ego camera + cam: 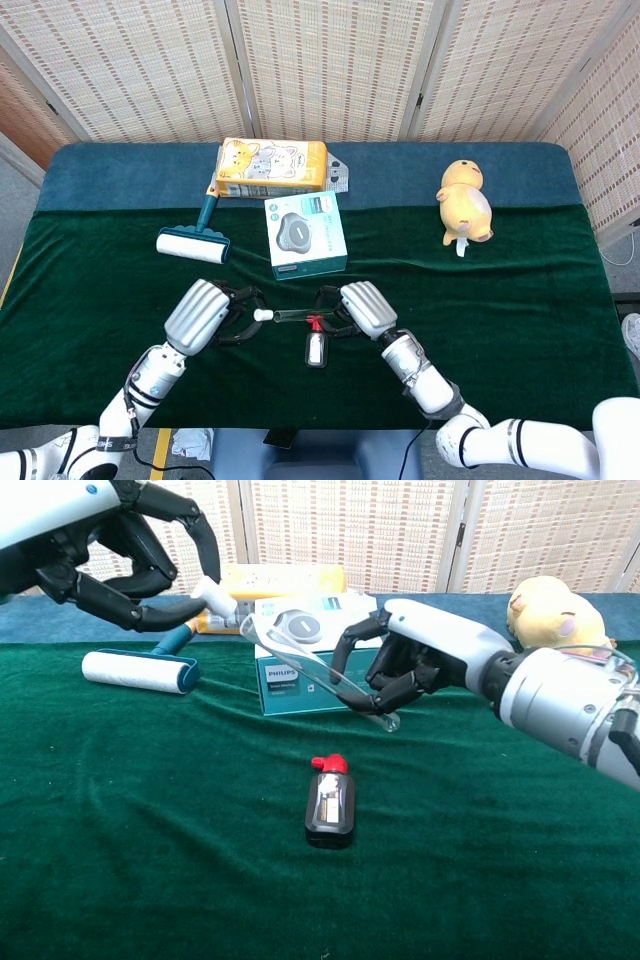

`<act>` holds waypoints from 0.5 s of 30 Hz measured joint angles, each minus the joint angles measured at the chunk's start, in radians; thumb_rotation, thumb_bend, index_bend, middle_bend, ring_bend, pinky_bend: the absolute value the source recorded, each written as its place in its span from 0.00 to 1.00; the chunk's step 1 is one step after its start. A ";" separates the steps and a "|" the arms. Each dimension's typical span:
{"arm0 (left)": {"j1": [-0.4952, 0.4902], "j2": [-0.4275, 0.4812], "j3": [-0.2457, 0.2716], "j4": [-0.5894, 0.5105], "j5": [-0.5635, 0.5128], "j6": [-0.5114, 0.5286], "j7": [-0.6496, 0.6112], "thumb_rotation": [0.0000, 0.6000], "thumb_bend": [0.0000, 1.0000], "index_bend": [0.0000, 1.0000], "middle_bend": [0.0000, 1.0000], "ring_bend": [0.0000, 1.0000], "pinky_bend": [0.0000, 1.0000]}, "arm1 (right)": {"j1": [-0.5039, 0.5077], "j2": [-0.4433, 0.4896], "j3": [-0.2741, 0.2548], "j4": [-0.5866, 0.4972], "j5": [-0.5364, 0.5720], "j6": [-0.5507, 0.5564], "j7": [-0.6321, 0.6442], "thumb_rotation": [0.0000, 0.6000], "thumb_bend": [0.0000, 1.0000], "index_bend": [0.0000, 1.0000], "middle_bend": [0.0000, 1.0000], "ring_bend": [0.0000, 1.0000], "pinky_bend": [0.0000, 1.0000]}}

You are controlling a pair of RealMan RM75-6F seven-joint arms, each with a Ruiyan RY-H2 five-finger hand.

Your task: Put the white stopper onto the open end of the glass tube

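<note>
My left hand (205, 310) (130, 550) pinches the small white stopper (263, 314) (214, 595) at its fingertips, raised above the green cloth. My right hand (360, 307) (410, 660) grips the clear glass tube (292, 316) (310, 665), which slants up and to the left. The tube's open end (248, 626) sits just right of the stopper, nearly touching it. Both hands hover over the middle of the table, above the small black bottle.
A small black bottle with a red cap (316, 343) (330, 798) lies below the hands. A teal Philips box (305, 235) (320, 660), a lint roller (192, 244) (140, 670), a yellow box (272, 166) and a yellow plush toy (464, 204) (545, 610) lie further back.
</note>
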 measured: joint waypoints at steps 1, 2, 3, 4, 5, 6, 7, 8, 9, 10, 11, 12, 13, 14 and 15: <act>0.000 -0.002 0.001 0.000 0.001 0.002 0.000 1.00 0.63 0.64 0.99 0.85 0.71 | 0.001 -0.002 0.000 0.000 -0.001 0.001 0.001 0.93 0.77 0.90 1.00 1.00 1.00; 0.000 -0.005 0.002 0.001 0.002 0.003 -0.001 1.00 0.63 0.64 0.99 0.85 0.71 | 0.003 -0.005 -0.001 0.000 -0.002 0.003 0.001 0.93 0.77 0.90 1.00 1.00 1.00; 0.000 -0.006 0.002 0.002 0.002 0.004 -0.001 1.00 0.63 0.64 0.99 0.85 0.71 | 0.004 -0.007 -0.001 0.000 -0.002 0.004 0.001 0.93 0.77 0.90 1.00 1.00 1.00; -0.001 -0.007 0.003 0.002 0.002 0.005 -0.001 1.00 0.63 0.64 0.99 0.85 0.71 | 0.005 -0.008 -0.002 0.000 -0.003 0.005 0.001 0.92 0.77 0.90 1.00 1.00 1.00; -0.001 -0.008 0.003 0.003 0.002 0.006 -0.002 1.00 0.63 0.64 0.99 0.85 0.71 | 0.006 -0.010 -0.002 0.001 -0.003 0.006 0.002 0.92 0.77 0.90 1.00 1.00 1.00; -0.001 -0.009 0.004 0.002 0.002 0.006 -0.002 1.00 0.63 0.64 0.99 0.85 0.71 | 0.006 -0.012 -0.002 0.001 -0.003 0.008 0.002 0.93 0.77 0.90 1.00 1.00 1.00; -0.001 -0.009 0.004 0.002 0.003 0.006 -0.002 1.00 0.63 0.64 0.99 0.85 0.71 | 0.007 -0.013 -0.003 0.002 -0.004 0.008 0.003 0.93 0.77 0.90 1.00 1.00 1.00; -0.002 -0.010 0.005 0.003 0.005 0.007 0.000 1.00 0.63 0.64 0.99 0.85 0.71 | 0.008 -0.015 -0.003 0.002 -0.004 0.009 0.005 0.93 0.77 0.90 1.00 1.00 1.00; -0.002 -0.011 0.006 0.003 0.006 0.008 0.001 1.00 0.63 0.64 0.99 0.85 0.71 | 0.008 -0.016 -0.003 0.003 -0.004 0.010 0.006 0.93 0.77 0.90 1.00 1.00 1.00; -0.002 -0.011 0.007 0.003 0.007 0.009 0.003 1.00 0.63 0.64 0.99 0.85 0.71 | 0.009 -0.017 -0.004 0.003 -0.005 0.010 0.008 0.93 0.77 0.90 1.00 1.00 1.00; -0.002 -0.012 0.008 0.004 0.007 0.010 0.004 1.00 0.63 0.64 0.99 0.85 0.71 | 0.010 -0.018 -0.005 0.004 -0.005 0.011 0.010 0.92 0.77 0.90 1.00 1.00 1.00; -0.002 -0.012 0.009 0.004 0.007 0.010 0.004 1.00 0.63 0.64 0.99 0.85 0.71 | 0.010 -0.018 -0.005 0.005 -0.006 0.012 0.010 0.92 0.77 0.91 1.00 1.00 1.00; -0.002 -0.012 0.009 0.004 0.006 0.010 0.004 1.00 0.63 0.64 0.99 0.85 0.71 | 0.010 -0.018 -0.005 0.005 -0.007 0.013 0.011 0.93 0.77 0.91 1.00 1.00 1.00; -0.001 -0.011 0.010 0.004 0.005 0.010 0.004 1.00 0.63 0.64 0.99 0.85 0.71 | 0.011 -0.018 -0.005 0.005 -0.007 0.013 0.012 0.93 0.77 0.91 1.00 1.00 1.00; -0.001 -0.011 0.010 0.004 0.005 0.010 0.003 1.00 0.63 0.64 0.99 0.85 0.71 | 0.011 -0.018 -0.005 0.005 -0.007 0.014 0.014 0.93 0.77 0.91 1.00 1.00 1.00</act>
